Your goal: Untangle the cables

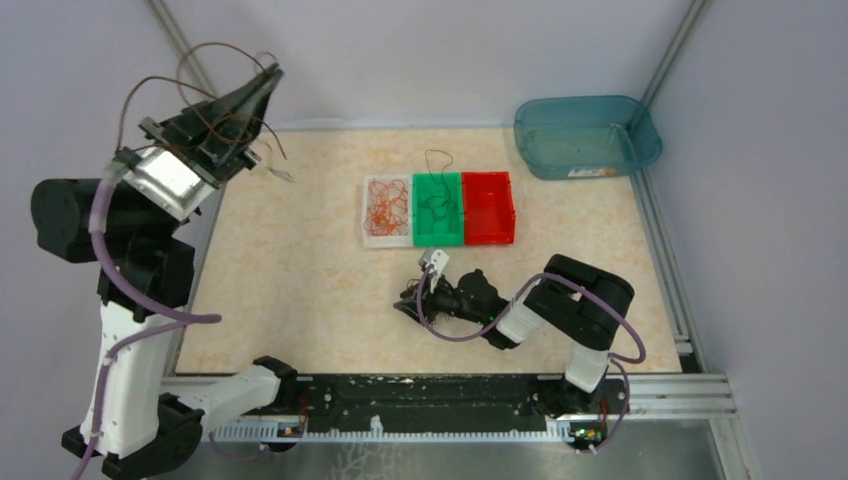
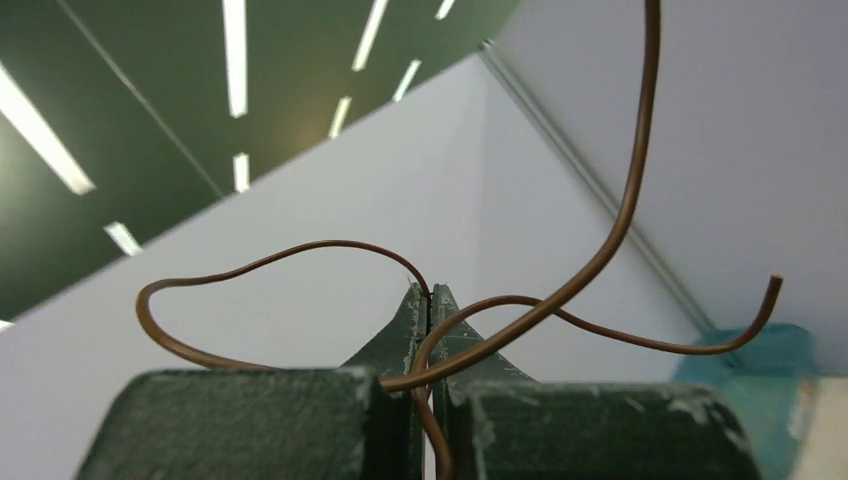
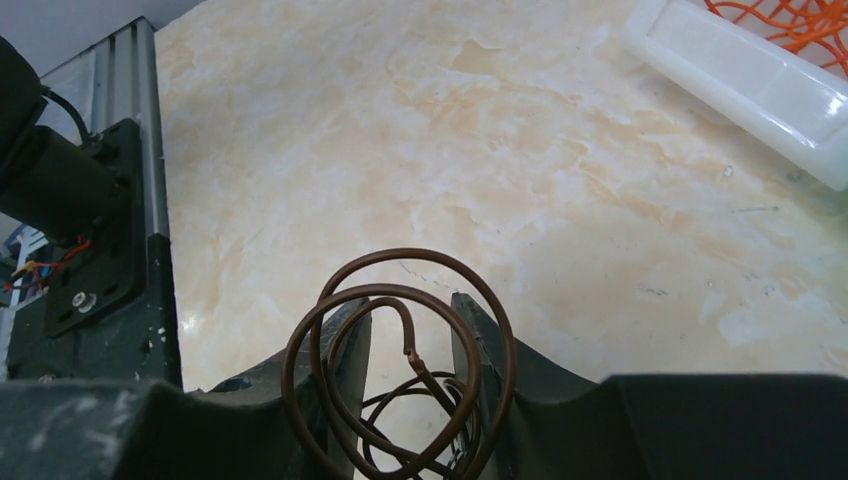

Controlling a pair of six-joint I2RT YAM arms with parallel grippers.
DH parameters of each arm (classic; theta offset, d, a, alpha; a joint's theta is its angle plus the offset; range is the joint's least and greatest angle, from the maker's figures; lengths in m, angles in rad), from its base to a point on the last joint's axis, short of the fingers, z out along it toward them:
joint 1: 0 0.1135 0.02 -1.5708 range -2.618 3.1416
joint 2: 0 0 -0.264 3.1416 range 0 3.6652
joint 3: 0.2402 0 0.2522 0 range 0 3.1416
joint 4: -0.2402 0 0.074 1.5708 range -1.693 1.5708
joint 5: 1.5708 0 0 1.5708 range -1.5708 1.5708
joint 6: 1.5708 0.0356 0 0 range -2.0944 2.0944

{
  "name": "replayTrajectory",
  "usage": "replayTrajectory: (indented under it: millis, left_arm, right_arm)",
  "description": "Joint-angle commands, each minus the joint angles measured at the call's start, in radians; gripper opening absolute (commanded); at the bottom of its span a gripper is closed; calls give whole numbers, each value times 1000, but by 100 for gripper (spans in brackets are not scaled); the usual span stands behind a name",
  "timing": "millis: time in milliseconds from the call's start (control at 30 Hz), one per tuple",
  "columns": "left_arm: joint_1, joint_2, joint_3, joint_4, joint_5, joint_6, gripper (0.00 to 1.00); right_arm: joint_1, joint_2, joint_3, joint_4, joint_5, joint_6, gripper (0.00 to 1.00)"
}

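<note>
Legend: no text, number, brand or sign is legible in any of the three views. The only candidate is a pale label strip (image 1: 592, 172) low on the near wall of the teal bin (image 1: 540, 140) at the desk's far right corner, too small to read

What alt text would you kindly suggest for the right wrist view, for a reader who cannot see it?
A coiled brown cable sits between and around the parted fingers of the right claw, over a beige marbled table. A white tray holding orange cables shows top right.
</note>
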Motion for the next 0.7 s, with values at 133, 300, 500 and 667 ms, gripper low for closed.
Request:
replayTrajectory:
  millis: [133, 300, 500, 667]
  left_arm:
    - [-3, 94, 271, 181, -134, 256, 0]
    - [-3, 111, 357, 15, -77, 202, 0]
    - [-3, 30, 200, -112, 18, -5, 0]
    - [-3, -52, -17, -162, 115, -176, 0]
  right_arm:
    - [9, -22, -90, 146, 84, 1, 36]
    - [9, -167, -107, 127, 122, -10, 58]
    - [8, -479, 47, -159, 78, -78, 77]
    - [7, -610, 161, -322, 24, -118, 85]
